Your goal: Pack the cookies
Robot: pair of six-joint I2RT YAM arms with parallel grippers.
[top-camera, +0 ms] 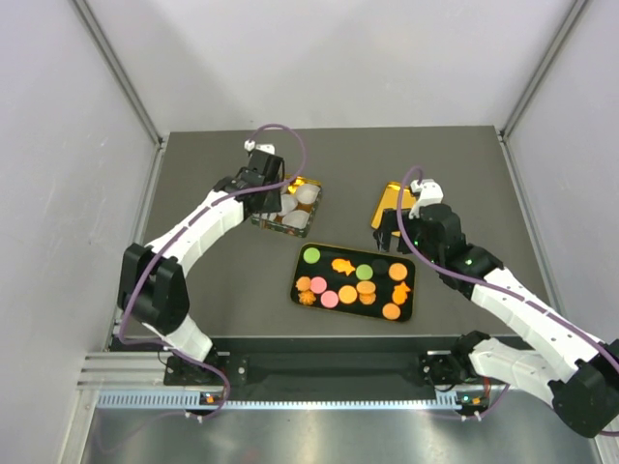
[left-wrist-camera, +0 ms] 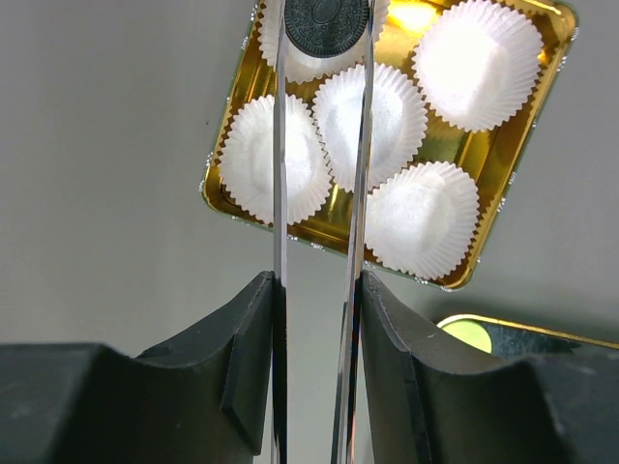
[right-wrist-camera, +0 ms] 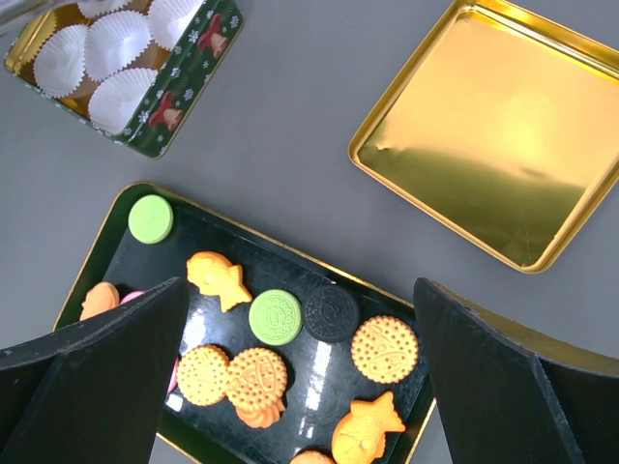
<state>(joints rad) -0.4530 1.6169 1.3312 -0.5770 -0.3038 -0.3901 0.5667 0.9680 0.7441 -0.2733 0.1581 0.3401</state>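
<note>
Left gripper [left-wrist-camera: 317, 290] is clamped on one pair of tongs [left-wrist-camera: 279, 193], which pinch one dark cookie [left-wrist-camera: 327, 24] ahead of it, over five paper cups [left-wrist-camera: 370, 121] in the tin [left-wrist-camera: 508, 145]. Right gripper [right-wrist-camera: 300, 290] gapes wide above the tray [right-wrist-camera: 280, 263], with nothing between its fingers.

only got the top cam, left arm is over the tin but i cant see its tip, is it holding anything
Observer: Yes. In the left wrist view the left gripper is clamped on thin tongs, and they pinch a dark round cookie at their tip.
Operator: whats under it
Observer: In that view it overlaps a white paper cup inside the gold-lined tin. I cannot tell whether it touches the cup.
Operator: and the other arm, open or shut
Observer: The right gripper stands wide open with nothing between its fingers.
</note>
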